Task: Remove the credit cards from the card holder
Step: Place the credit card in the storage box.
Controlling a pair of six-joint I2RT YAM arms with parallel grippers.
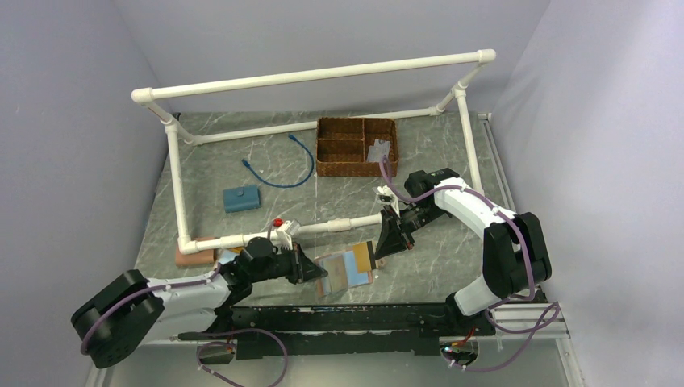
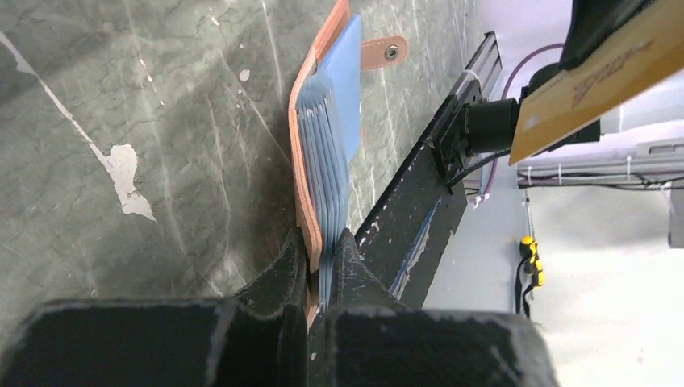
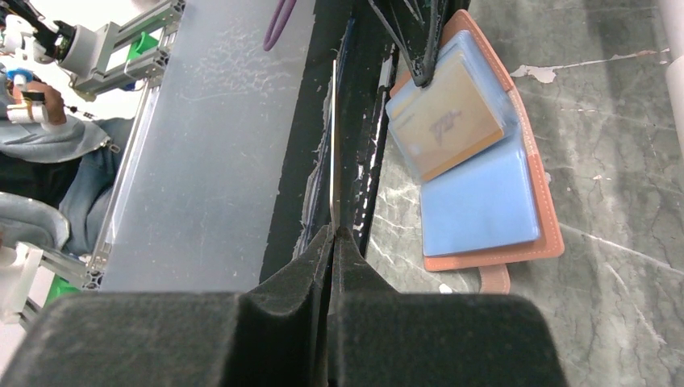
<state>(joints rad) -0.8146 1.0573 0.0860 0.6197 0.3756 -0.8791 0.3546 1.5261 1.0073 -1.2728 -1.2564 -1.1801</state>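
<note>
Left jaws pinched on end of card holder (image 2: 323,161), leather cover and blue sleeves both clamped. Holder held open above surface (image 2: 121,97), long edge just beside black front rail (image 2: 411,210). Right jaws pressed together on one credit card (image 2: 597,72), held clear of holder near its strap tab (image 2: 383,52). From right wrist it shows edge-on only, face unreadable. Second card (image 3: 444,121) sits in clear sleeve, corner hidden behind left fingers (image 3: 411,40). Open surface beyond holder, up to white pipe frame (image 1: 323,227).
</note>
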